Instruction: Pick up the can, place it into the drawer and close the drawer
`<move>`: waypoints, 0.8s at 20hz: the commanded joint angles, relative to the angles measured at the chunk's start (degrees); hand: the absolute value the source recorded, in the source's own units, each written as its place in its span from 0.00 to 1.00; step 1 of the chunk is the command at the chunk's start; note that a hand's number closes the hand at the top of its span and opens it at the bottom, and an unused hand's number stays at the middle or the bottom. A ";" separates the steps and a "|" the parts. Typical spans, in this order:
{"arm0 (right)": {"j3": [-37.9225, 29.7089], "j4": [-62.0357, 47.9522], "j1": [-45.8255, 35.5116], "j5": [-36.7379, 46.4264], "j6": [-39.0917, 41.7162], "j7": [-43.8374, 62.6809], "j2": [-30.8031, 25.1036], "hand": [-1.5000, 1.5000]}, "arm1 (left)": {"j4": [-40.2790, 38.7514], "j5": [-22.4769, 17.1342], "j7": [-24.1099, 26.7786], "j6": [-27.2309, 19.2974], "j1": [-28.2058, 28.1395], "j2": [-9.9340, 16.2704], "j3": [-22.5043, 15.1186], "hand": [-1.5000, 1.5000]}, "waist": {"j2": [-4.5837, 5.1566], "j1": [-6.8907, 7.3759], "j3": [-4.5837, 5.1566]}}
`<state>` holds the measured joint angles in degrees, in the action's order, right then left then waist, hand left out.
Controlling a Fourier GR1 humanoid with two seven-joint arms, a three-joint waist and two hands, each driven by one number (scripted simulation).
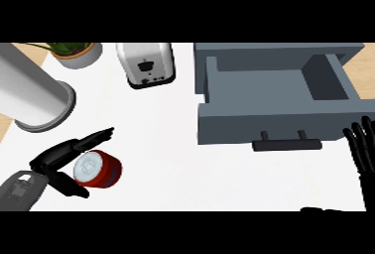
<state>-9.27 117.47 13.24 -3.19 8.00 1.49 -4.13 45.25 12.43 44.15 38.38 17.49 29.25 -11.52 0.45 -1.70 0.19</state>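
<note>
A red can (98,169) with a silver lid lies on the white counter (190,168) at the lower left. My left hand (60,158) is around it, fingers along its upper left side and the thumb below it, touching or nearly touching. The grey drawer (282,119) stands pulled open at the upper right, its inside bare, a dark handle (287,145) on its front. My right hand (362,149) shows at the right edge, fingers straight and pointing up, just right of the drawer's front.
A silver toaster (147,64) stands at the back centre. A large metal cylinder (33,94) fills the left side, with a potted plant (73,52) behind it. The drawer's cabinet (278,49) runs along the back right.
</note>
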 commanded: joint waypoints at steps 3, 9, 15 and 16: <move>0.37 1.24 -0.87 -0.38 -0.44 1.23 0.51 0.00 | -5.72 -0.28 9.80 8.02 3.12 -2.36 -3.49 0.00 | 0.00 -0.04 -0.01; -0.67 2.97 1.35 -1.16 0.61 1.44 -0.22 0.00 | -10.79 0.76 13.05 5.14 5.69 -2.56 -5.93 0.00 | -0.06 -0.34 -0.04; -2.83 0.79 -0.31 -1.86 0.33 1.25 -0.84 0.00 | -12.68 0.75 14.34 4.25 5.93 -3.56 -8.21 0.00 | -0.20 0.69 -0.11; -1.13 3.27 0.76 -0.78 -0.11 3.04 -0.17 0.00 | -13.15 -0.79 11.37 5.32 9.05 -5.18 -7.48 0.00 | -0.20 0.26 -0.09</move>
<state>-10.83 119.44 13.15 -4.56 8.26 3.71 -4.75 33.68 12.42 49.93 34.38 24.98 26.11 -18.15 0.30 -1.52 0.04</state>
